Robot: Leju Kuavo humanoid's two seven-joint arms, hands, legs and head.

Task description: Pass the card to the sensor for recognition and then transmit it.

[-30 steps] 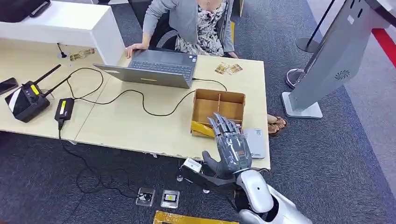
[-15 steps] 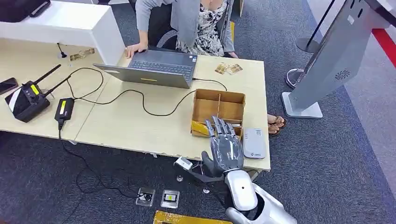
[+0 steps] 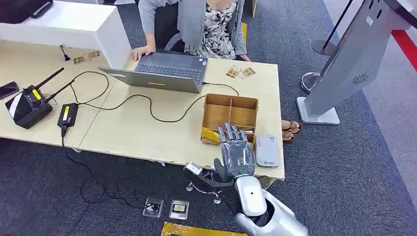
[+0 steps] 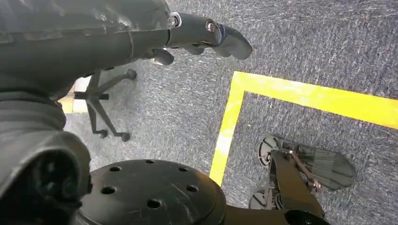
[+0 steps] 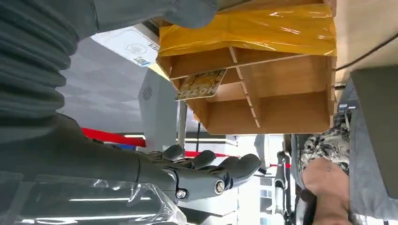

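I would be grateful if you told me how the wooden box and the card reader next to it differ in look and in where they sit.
The wooden box is brown, open-topped and split by a divider; the card reader is a flat, closed, light grey slab. The box is the larger and holds a card in one compartment; nothing lies on the reader. The right hand hovers over the box's near wall, with the reader beside it. Both rest on the same table near its corner.

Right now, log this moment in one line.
right hand: open, over box front edge | card: in box | reader: beside box
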